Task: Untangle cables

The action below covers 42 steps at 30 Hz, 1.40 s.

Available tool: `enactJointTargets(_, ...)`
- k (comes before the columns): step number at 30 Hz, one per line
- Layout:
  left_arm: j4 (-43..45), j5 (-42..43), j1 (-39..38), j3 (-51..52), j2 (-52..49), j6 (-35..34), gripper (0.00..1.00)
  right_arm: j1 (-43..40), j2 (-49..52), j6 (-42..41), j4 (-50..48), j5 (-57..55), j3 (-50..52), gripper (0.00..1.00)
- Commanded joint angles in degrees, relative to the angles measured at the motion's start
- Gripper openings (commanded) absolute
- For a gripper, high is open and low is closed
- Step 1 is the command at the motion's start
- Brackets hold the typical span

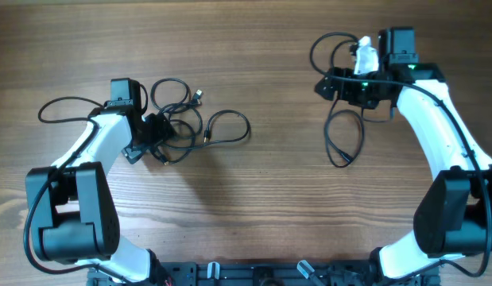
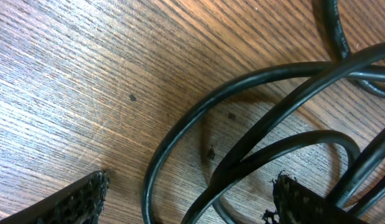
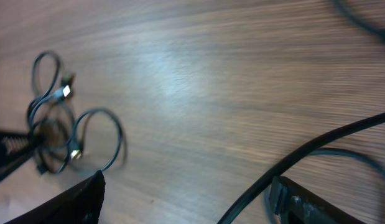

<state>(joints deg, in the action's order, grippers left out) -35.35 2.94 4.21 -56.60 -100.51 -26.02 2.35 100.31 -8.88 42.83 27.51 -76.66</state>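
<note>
On the table (image 1: pixel 253 48), left half: tangled cables (image 1: pixel 190 123), loops overlapping, small plugs sticking out at the bunch's top and lower edge. Over its left side: left gripper (image 2: pixel 191 183), released, fingers (image 2: pixel 80 202) spread wide and close to the wood. In the left wrist view, several black strands crossing between and beyond the fingers; clamps none of them. Right pad against or just beside a strand, cannot tell which. On the right half, well apart from the bunch: single cable (image 1: pixel 345 135), a long loop reaching from under the gripper toward mid-table, one end lying free at the bottom of the loop. Above its upper part: right gripper (image 3: pixel 187 180), likewise released, fingers (image 3: pixel 316 205) far apart. Between them, one strand passing diagonally, unpinched. At the far left of the right wrist view, blurred: the bunch, plugs catching light, and the left gripper's dark tip at it.
</note>
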Motion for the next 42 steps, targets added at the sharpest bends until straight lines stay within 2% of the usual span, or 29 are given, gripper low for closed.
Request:
enactJointTargets(1,0.11,0.72,0.02,0.42,-0.55,0.04,0.88,1.05,0.74,2.67,1.22,1.79,1.22,0.88)
enactJointTargets(5,0.31,1.38,0.02,0.42,-0.55,0.04,0.88,1.07,0.92,3.04,-0.35,1.49,4.96,0.93)
enactJointTargets(8,0.46,1.55,0.02,0.42,-0.55,0.04,0.88,1.14,1.92,9.33,0.2,16.72,5.16,0.93)
enactJointTargets(10,0.46,1.55,0.02,0.42,-0.55,0.07,0.88,1.46,2.03,9.75,1.27,17.92,5.18,0.92)
enactJointTargets(13,0.44,1.55,0.02,0.42,-0.55,0.07,0.88,2.08,2.62,7.15,3.98,10.67,5.18,0.92)
enactJointTargets(14,0.44,1.55,0.02,0.42,-0.55,0.04,0.88,2.1,2.73,5.09,5.03,4.33,5.18,0.93)
enactJointTargets(16,0.44,1.57,0.02,0.42,-0.55,0.04,0.88,1.77,2.71,-3.72,4.26,-9.84,4.44,0.88)
enactJointTargets(17,0.44,1.7,0.02,0.42,-0.55,0.04,0.88,1.7,2.71,-5.81,3.63,-9.2,3.48,0.85)
enactJointTargets(19,0.48,2.01,0.02,0.42,-0.55,0.04,0.88,2.08,2.64,-3.08,0.09,3.65,2.34,0.84)
enactJointTargets(20,0.5,2.01,0.02,0.42,-0.55,0.07,0.88,2.73,2.67,1.42,-3.3,16.09,2.4,0.84)
enactJointTargets(22,0.46,2.01,0.02,0.42,-0.55,0.07,0.88,3.96,2.67,3.74,-4.28,20.33,2.45,0.85)
enactJointTargets(24,0.46,2.01,0.02,0.42,-0.55,0.07,0.88,5.46,2.67,4.44,-4.28,19.23,2.69,0.85)
enactJointTargets(30,0.46,2.01,0.02,0.42,-0.55,0.07,0.88,12.83,2.67,4.15,-5.97,3.65,10.21,0.89)
enactJointTargets(33,0.46,2.01,0.02,0.42,-0.55,0.04,0.88,12.85,2.67,-0.13,-5.88,-6.47,12.66,0.89)
enactJointTargets(35,0.48,2.01,0.02,0.42,-0.55,0.04,0.88,12.13,2.67,-2.08,-6.45,-3.34,12.22,0.89)
enactJointTargets(38,0.48,2.01,0.02,0.42,-0.55,0.04,0.88,12.5,2.67,-2.05,-11.58,16.28,11.65,0.87)
enactJointTargets(39,0.48,2.19,0.02,0.42,-0.55,0.07,0.88,13.35,2.67,-2.25,-12.7,18.23,11.67,0.86)
enactJointTargets(42,0.42,2.27,0.02,0.42,-0.55,0.04,0.88,16.83,2.73,-2.51,-13.25,12.17,12.37,0.85)
